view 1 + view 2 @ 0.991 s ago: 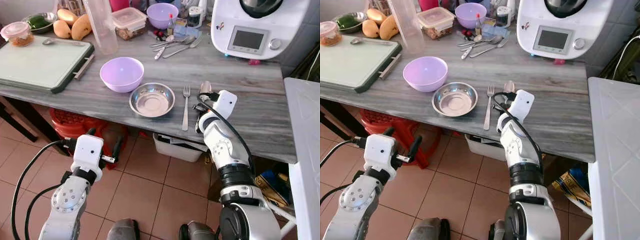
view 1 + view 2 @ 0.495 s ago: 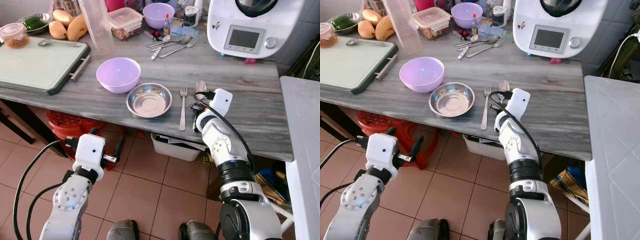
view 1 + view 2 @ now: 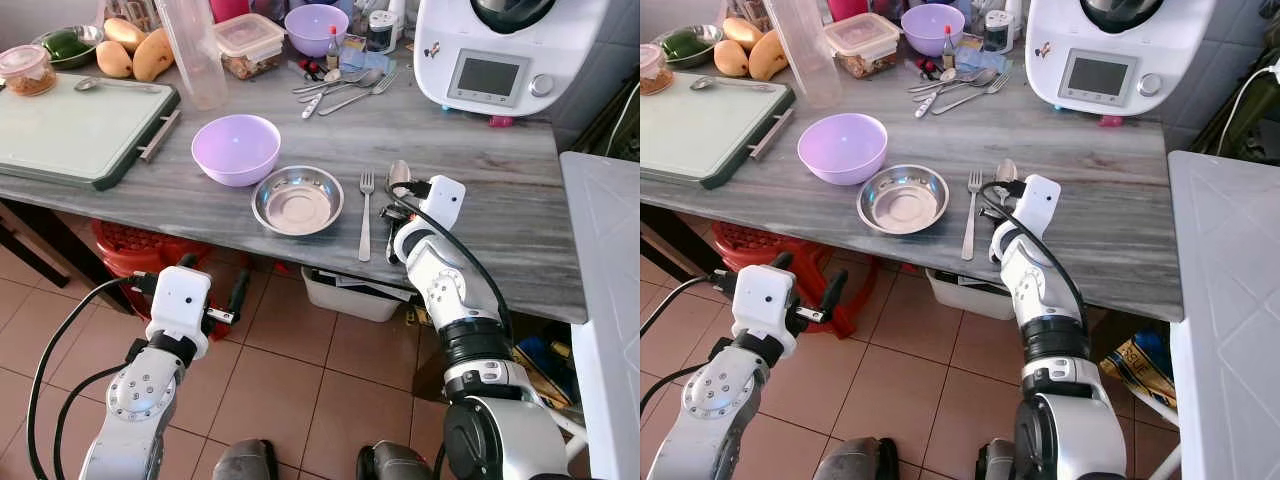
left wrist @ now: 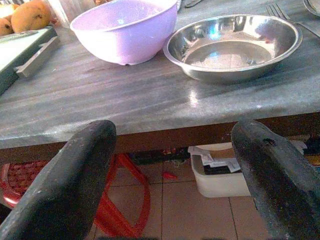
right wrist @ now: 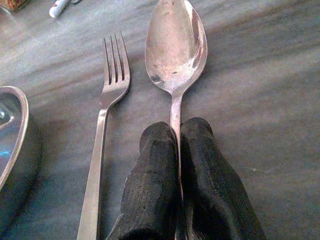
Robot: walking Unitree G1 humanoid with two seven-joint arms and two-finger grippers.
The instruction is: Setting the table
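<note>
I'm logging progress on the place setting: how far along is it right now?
Done: the steel dish sits near the table's front edge with the fork laid beside it. In hand: the right pincer is shut on the spoon, holding it just beside the fork. Left: letting the spoon go. The left pincer hangs open in front of the table edge. More cutlery lies at the back.

Home kitchen: food processor (image 3: 505, 50), cutting board (image 3: 75, 125), cutlery, tiled floor (image 3: 300, 390).

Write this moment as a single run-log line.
right gripper: shut on spoon, beside fork | left gripper: open, in front of table edge | steel bowl: placed
</note>
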